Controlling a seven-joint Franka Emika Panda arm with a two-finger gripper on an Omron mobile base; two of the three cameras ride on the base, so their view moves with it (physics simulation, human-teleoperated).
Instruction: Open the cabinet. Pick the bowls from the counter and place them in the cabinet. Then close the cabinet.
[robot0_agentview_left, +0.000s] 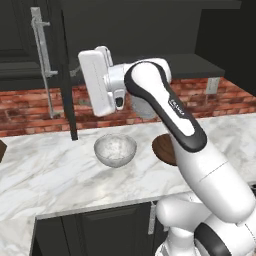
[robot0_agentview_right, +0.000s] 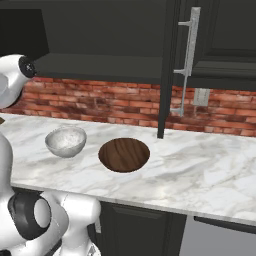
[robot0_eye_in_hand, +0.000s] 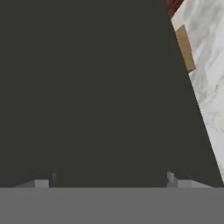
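Gripper (robot0_eye_in_hand: 109, 179) jaws spread wide, nothing held, close to cabinet door (robot0_eye_in_hand: 87, 87). Door edge could be struck when swinging toward marble bowl (robot0_agentview_left: 115, 149); wooden bowl (robot0_agentview_right: 124, 154) untouched.

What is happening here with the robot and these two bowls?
The robot arm is raised in front of the black wall cabinet, whose doors stand open. Its gripper is open and holds nothing; it faces a dark cabinet surface. The marble bowl and the wooden bowl sit side by side on the counter, apart from each other. The inner shelf holds nothing yet, so no bowl has been moved.
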